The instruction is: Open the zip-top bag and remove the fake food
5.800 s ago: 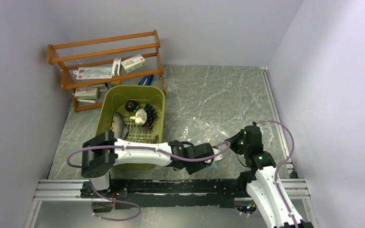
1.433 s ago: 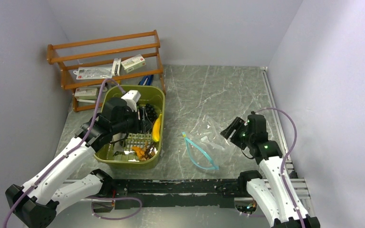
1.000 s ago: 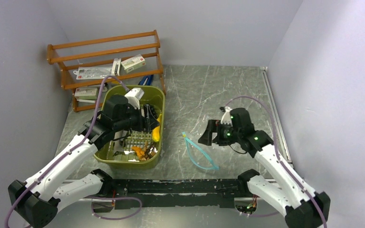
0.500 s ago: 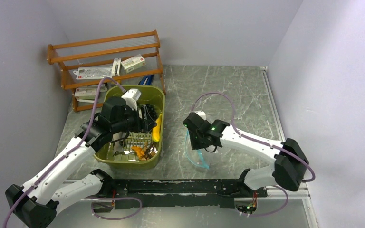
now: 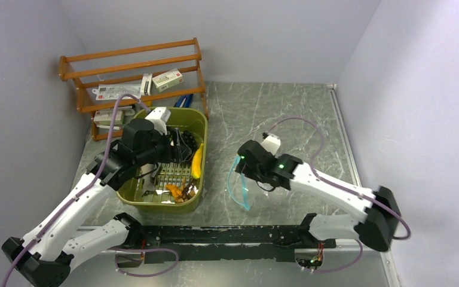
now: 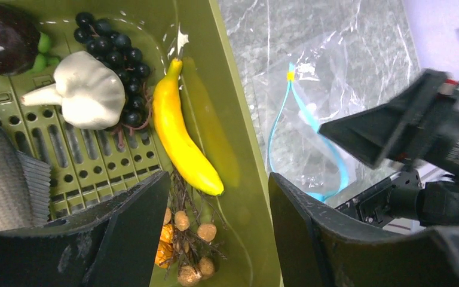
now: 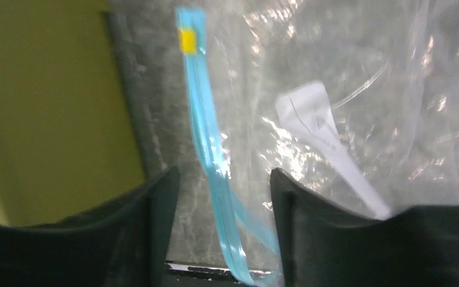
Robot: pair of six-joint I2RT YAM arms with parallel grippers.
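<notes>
Moment of bag handling, seen from above and from both wrists. Right claw [image 7: 222,173] half open, astride the light blue zip strip [image 7: 206,125] of the zip-top bag [image 7: 364,78], with a gap visible on either side of the strip and no grip evident. Bag on the desk [image 5: 287,113] just beside the olive bin [image 5: 161,205], mouth gaping, apparently holding nothing but a white paper slip [image 7: 326,128]. Contents of the bin, not of the bag: the fake food [image 5: 198,161], namely banana [image 6: 182,140], white garlic bulb, grapes [image 6: 116,51], grey fish [image 6: 3,179], dark round piece [image 6: 3,36], orange bits [image 6: 179,239]. Left claw [image 6: 216,176] wide and empty, poised over the bin above the banana's end. Likely faults from here: a pinch on one lip only, hence slack film sliding out of the claw; a lift with the strip off-centre, hence a bag swinging against the bin wall; a crossing of the two arms over the narrow gap between bin and bag, hence contact between claws. Obstacles nearby: the bin wall just beside the strip; farther back, well apart, a wooden rack [image 5: 131,66] with boxes and packets, and a blue item [image 5: 182,100] behind the bin.
</notes>
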